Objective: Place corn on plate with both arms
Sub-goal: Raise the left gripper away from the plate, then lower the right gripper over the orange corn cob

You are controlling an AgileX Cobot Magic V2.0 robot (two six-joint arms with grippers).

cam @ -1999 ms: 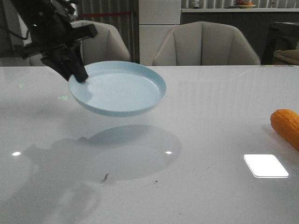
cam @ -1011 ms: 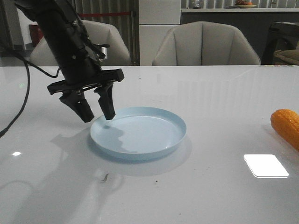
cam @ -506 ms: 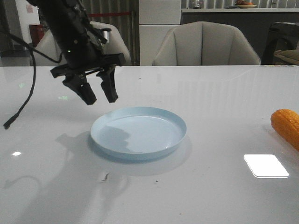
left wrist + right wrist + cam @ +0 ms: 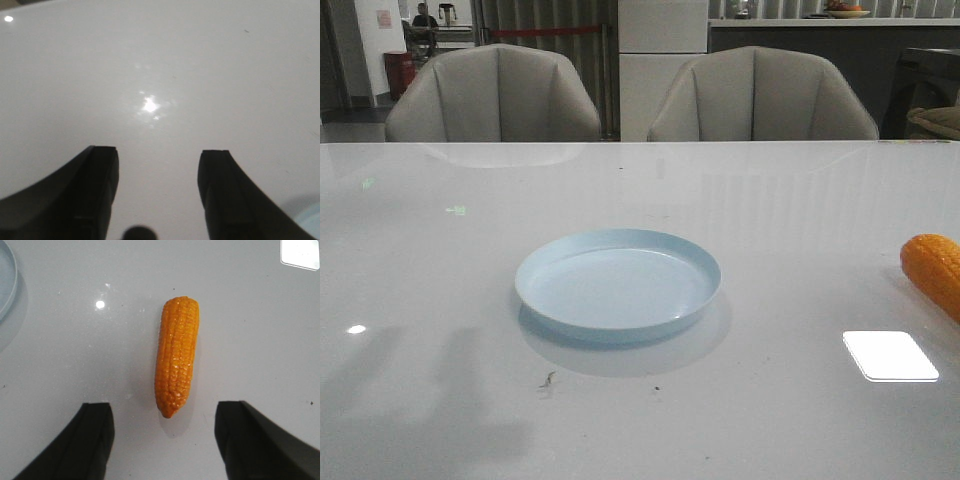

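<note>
The pale blue plate [image 4: 618, 283] lies flat and empty on the white table, left of centre in the front view. Its rim also shows in the right wrist view [image 4: 7, 285] and in the left wrist view [image 4: 307, 220]. The orange-yellow corn [image 4: 933, 269] lies on the table at the right edge of the front view. In the right wrist view the corn [image 4: 177, 355] lies lengthwise, its tip just beyond my open right gripper [image 4: 165, 417], not touching the fingers. My left gripper [image 4: 157, 160] is open and empty above bare table. Neither arm shows in the front view.
A flat white square piece [image 4: 889, 355] lies on the table near the corn. Small dark specks [image 4: 547, 379] lie in front of the plate. Two grey chairs [image 4: 760, 95] stand behind the table's far edge.
My left arm set the plate down on the table, opened, rose, and has left the front view. The plate and the corn have stayed still since.
</note>
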